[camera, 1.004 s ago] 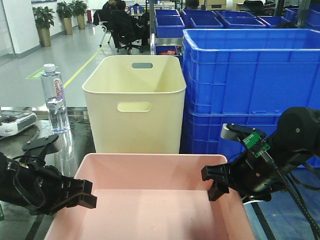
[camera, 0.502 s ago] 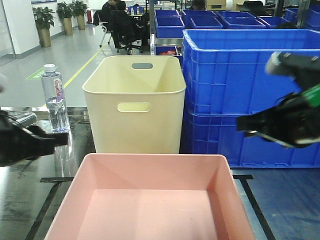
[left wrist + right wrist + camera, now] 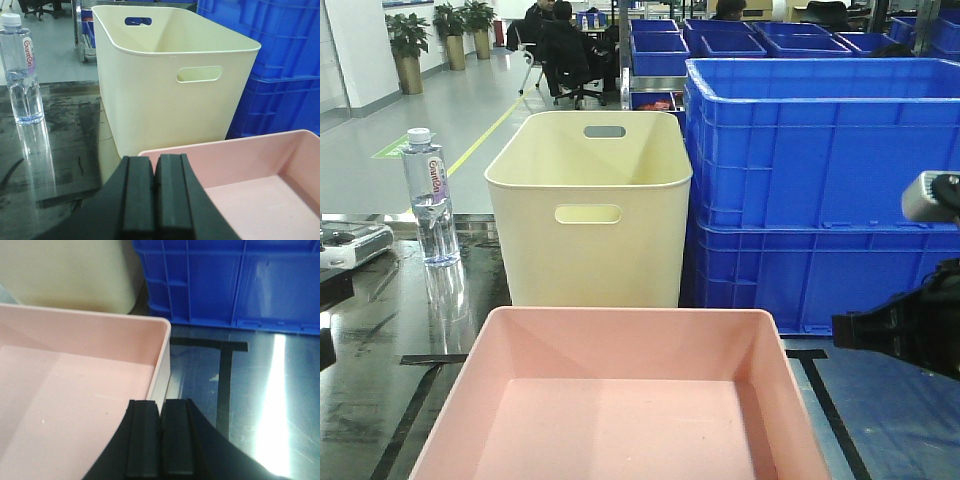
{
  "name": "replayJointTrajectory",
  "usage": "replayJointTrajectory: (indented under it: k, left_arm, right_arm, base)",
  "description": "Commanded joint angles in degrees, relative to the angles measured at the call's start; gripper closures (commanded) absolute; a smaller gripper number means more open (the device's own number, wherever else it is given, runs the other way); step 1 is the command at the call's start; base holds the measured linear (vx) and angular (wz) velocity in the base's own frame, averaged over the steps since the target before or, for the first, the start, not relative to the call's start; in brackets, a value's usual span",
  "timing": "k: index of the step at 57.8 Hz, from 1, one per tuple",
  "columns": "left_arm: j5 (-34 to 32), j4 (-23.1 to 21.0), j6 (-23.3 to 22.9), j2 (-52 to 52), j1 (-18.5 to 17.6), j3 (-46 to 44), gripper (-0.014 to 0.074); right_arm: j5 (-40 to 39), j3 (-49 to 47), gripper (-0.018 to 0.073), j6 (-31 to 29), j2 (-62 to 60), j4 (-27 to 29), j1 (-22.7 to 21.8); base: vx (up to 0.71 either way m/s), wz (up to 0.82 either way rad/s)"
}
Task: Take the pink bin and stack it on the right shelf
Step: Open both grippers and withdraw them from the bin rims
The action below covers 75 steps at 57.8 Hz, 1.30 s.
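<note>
The pink bin (image 3: pixel 620 400) sits empty at the front centre on the right shelf (image 3: pixel 380 340), a dark glossy surface with black tape lines. My left gripper (image 3: pixel 155 162) is shut with nothing between its pads and hovers well to the left of the pink bin (image 3: pixel 260 165). My right gripper (image 3: pixel 161 405) is also shut and empty, out to the right of the pink bin (image 3: pixel 65 390). In the front view the right gripper (image 3: pixel 850 330) hangs to the right of the bin, apart from it. The left arm is almost out of that view.
A tall cream bin (image 3: pixel 588 205) with handle slots stands right behind the pink bin. Stacked blue crates (image 3: pixel 820 180) fill the back right. A water bottle (image 3: pixel 430 195) stands at the back left. A black tape line (image 3: pixel 225 385) runs beside the bin's right wall.
Two seconds ago both grippers were at the pink bin's side walls. They have since pulled away outward, left to the left and right to the right. The bin has not moved.
</note>
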Motion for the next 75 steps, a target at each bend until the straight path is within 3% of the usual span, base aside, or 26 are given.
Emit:
replayJointTrajectory:
  k: [1,20,25,28,39,47,58,63,75]
  left_arm:
    - [-4.51,-1.22,0.07,-0.37,-0.24,-1.50,0.0606]
    - [-4.71,-0.84,0.07,-0.79,-0.42,-0.90,0.0604]
    - [-4.91,5.56,-0.64,-4.26,-0.36,1.70,0.0602]
    - [-5.14,11.02,-4.36,-7.30,-0.04,4.48,0.0601]
    - [-5.30,32.36,-27.38,-23.51,4.99,20.11,0.0601]
    - [-5.30,40.67,-38.11,-36.30,9.59,32.13,0.0601]
    - [-5.30,40.86,-38.93,-52.31,11.56,46.34,0.0601]
    - [-8.51,40.70,-39.17,-50.96,11.61,51.04,0.0601]
    - [-4.71,40.76,-39.11,-50.14,11.61,50.48,0.0601]
  right_arm:
    - [-3.75,-1.58,0.0572,-0.45,-1.12,-0.32,0.00]
    - [-3.40,-1.58,0.0572,-0.49,-1.12,-0.32,0.00]
    - [-3.40,-1.58,0.0572,-0.49,-1.12,-0.32,0.00]
    - [-3.40,-1.58,0.0572,-0.49,-1.12,-0.32,0.00]
    - [-3.40,-1.58,0.0572,-0.49,-1.12,-0.32,0.00]
    - [-3.40,-1.58,0.0572,-0.49,-1.12,-0.32,0.00]
    - [-3.40,-1.58,0.0571,-0.49,-1.12,-0.32,0.00]
    - [-3.16,-1.58,0.0571,-0.49,-1.14,-0.40,0.00]
    - [-2.94,-1.58,0.0571,-0.49,-0.95,-0.40,0.00]
  base:
    - [0.00,0.00]
    - [0.00,0.00]
    - [0.00,0.00]
    - [0.00,0.00]
    - [0.00,0.00]
    - [0.00,0.00]
    - [0.00,0.00]
    - [0.00,0.00]
    - [0.00,0.01]
